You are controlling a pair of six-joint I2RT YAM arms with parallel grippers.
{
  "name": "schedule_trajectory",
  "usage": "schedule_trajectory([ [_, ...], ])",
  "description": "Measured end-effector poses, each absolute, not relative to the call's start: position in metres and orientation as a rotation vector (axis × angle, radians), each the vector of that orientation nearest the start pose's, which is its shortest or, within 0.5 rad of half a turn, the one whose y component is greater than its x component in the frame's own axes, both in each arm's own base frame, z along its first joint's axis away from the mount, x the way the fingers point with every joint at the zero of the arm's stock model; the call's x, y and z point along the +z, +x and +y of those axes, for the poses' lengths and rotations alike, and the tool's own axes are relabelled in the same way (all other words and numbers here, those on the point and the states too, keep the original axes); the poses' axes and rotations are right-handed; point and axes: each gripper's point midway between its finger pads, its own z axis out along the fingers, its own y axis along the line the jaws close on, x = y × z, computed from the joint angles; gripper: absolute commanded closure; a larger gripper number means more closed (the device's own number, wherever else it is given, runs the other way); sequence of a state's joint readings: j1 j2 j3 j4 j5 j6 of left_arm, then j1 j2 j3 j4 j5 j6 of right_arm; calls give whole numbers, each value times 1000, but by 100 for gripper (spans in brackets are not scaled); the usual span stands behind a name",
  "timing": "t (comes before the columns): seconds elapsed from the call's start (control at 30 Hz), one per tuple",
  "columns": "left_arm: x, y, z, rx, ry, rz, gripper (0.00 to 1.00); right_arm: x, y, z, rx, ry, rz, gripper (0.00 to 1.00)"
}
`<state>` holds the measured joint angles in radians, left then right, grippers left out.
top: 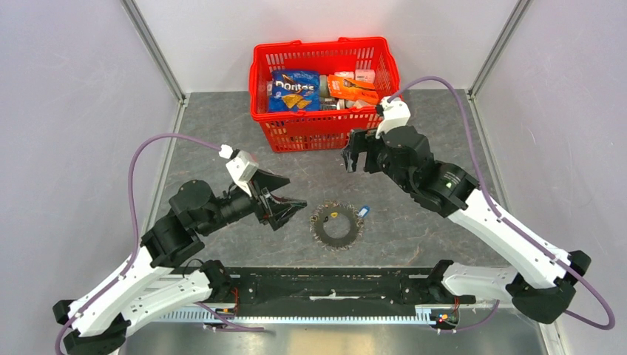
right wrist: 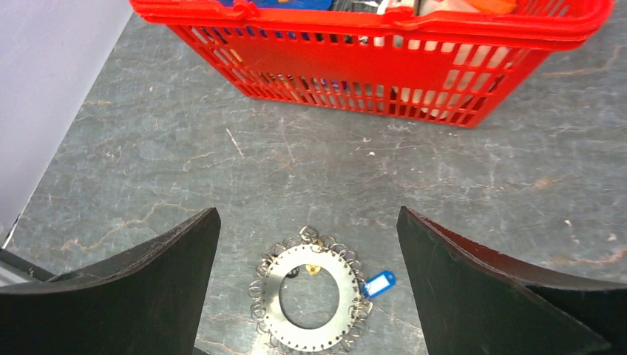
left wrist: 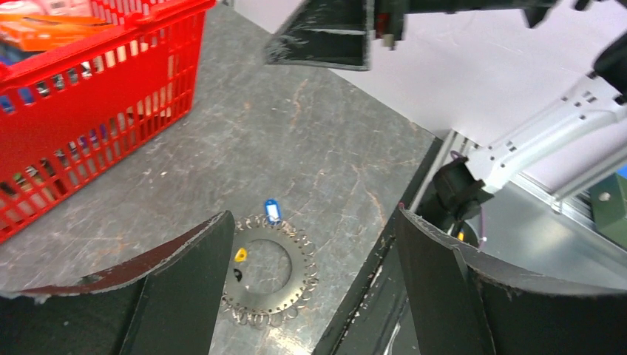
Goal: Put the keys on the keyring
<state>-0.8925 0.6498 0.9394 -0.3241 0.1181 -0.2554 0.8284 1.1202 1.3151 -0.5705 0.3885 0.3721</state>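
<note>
Left gripper and right gripper are hovering open and empty beside the keyring on the table. The yellow key is lying on it, the blue key touching its edge. Pinched flat, either key risks slipping free or dragging the keyring.

A red basket stands on the grey table; inside it, a blue Doritos bag beside an orange packet.
</note>
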Motion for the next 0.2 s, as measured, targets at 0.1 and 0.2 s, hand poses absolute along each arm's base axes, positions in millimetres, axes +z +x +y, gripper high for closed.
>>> schedule_trajectory([
  [0.1, 359, 156, -224, -918, 571, 1589, 13, 343, 265, 205, 413, -164, 1905, 3],
  [0.2, 373, 161, -213, -871, 519, 1577, 13, 354, 258, 194, 408, -165, 1886, 3],
])
